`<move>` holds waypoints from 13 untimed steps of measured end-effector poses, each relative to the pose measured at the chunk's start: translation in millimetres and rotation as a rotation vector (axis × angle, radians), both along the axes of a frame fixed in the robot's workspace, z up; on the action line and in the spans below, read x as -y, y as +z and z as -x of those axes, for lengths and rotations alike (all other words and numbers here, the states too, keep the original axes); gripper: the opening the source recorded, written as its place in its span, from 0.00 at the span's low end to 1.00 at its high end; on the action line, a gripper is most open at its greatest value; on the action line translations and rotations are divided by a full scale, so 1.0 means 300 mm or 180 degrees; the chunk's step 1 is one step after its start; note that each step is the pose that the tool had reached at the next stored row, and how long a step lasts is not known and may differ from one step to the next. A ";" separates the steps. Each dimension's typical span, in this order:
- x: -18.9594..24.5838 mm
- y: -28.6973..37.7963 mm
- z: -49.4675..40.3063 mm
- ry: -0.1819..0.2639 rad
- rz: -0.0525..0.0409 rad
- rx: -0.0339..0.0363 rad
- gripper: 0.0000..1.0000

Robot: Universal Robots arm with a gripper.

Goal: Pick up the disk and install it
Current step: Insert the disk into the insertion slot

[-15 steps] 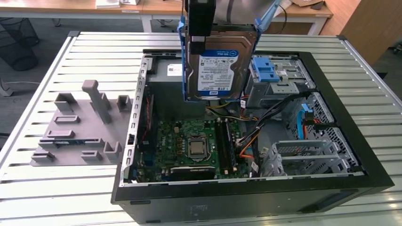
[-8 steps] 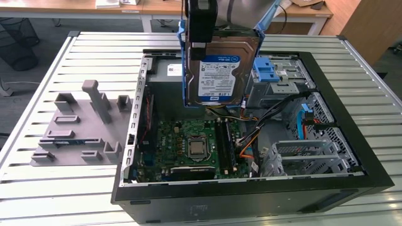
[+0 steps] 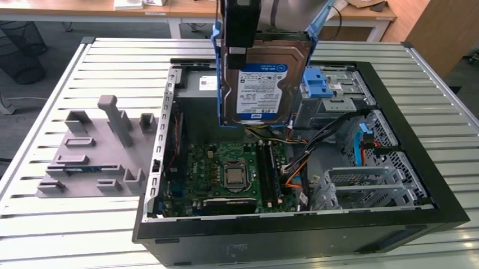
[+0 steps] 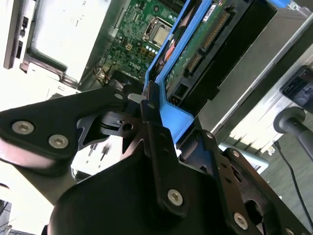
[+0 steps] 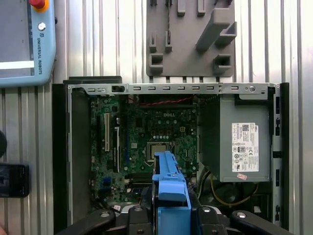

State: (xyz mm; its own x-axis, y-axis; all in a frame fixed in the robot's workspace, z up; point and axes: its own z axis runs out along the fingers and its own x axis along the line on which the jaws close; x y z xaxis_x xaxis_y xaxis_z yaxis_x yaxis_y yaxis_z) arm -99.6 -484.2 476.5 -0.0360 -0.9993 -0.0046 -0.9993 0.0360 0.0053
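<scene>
Disk (image 3: 262,84): you had it upright in the end effector (image 3: 244,42), whose black fingers were clamped on its blue plastic carrier frame (image 5: 170,183), and the disk hung above the open black computer case (image 3: 419,185). Its flat silver metal face bore a white-and-blue label, and the second wrist view showed its green circuit underside (image 4: 195,46). Beneath lay the green motherboard (image 3: 224,168), with a grey power supply box (image 5: 239,142) beside it. The case sat on a ribbed, pale metal bench (image 3: 75,235), next to a grey moulded fixture plate (image 3: 90,151). Wooden desks (image 3: 75,8) stood behind.
</scene>
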 end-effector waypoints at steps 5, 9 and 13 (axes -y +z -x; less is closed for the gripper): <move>0.059 0.000 0.000 0.0000 0.0000 0.0000 0.36; 0.095 0.000 0.000 0.0000 0.0000 0.0000 0.36; 0.105 0.000 -0.019 0.0000 0.0000 0.0000 0.36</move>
State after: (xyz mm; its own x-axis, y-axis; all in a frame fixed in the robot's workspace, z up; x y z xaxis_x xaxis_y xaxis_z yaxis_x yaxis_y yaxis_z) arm -93.8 -515.6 476.4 -0.0361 -0.9993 -0.0046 -0.9993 0.0361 0.0053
